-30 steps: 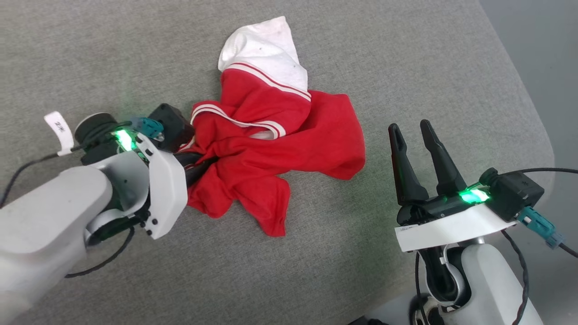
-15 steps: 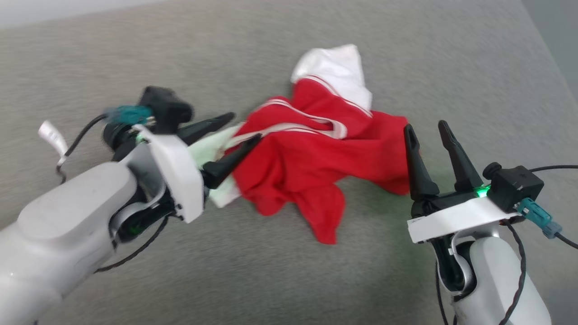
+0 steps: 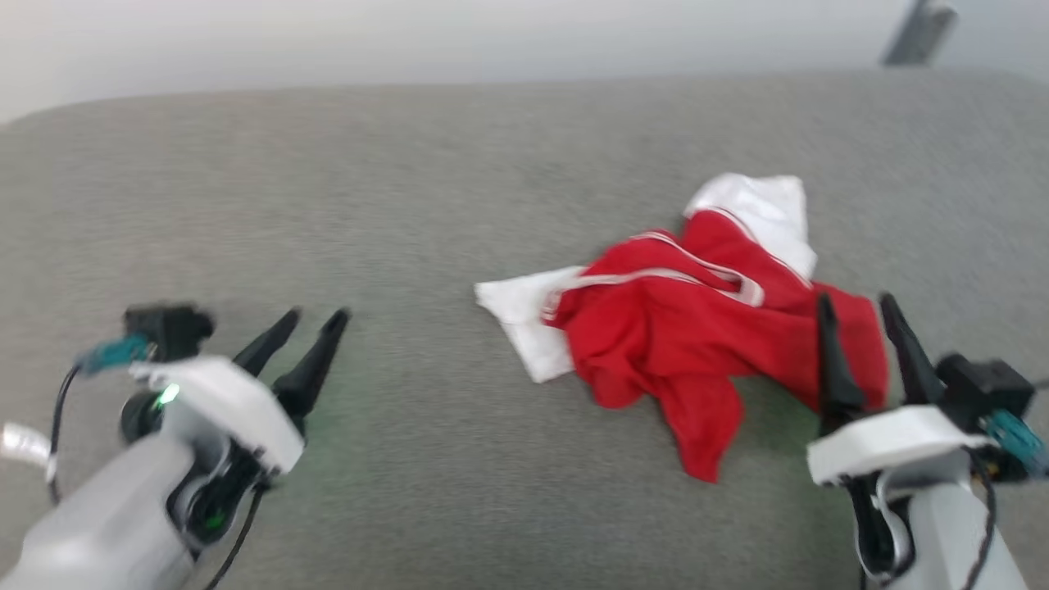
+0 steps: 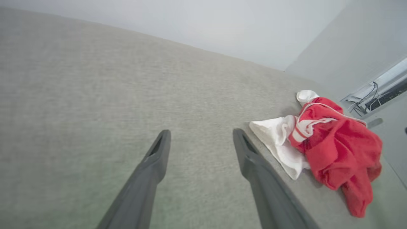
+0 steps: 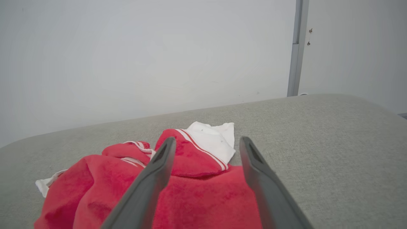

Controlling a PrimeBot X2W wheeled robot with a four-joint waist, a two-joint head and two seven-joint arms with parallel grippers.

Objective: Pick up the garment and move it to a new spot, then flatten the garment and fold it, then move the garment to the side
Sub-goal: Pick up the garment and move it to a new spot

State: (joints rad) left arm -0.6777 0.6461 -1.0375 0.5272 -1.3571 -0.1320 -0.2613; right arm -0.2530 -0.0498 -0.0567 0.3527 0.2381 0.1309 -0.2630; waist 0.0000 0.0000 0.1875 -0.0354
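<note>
Holds nothing in the left gripper (image 3: 318,313), jaws wide, well apart from the garment (image 3: 688,336) crumpled on the grey surface (image 3: 410,205). Poises the right gripper (image 3: 855,300), jaws also wide, over the garment's near edge.

Readable text, labels, brands, numbers, signs: none.
Entry 1: white tag (image 3: 23,443) hanging by the wrist behind the left pincer (image 3: 315,314); blurred, marking illegible.
Entry 2: garment (image 3: 705,344), crumpled red and white cloth; no lettering legible on the folds showing.
</note>
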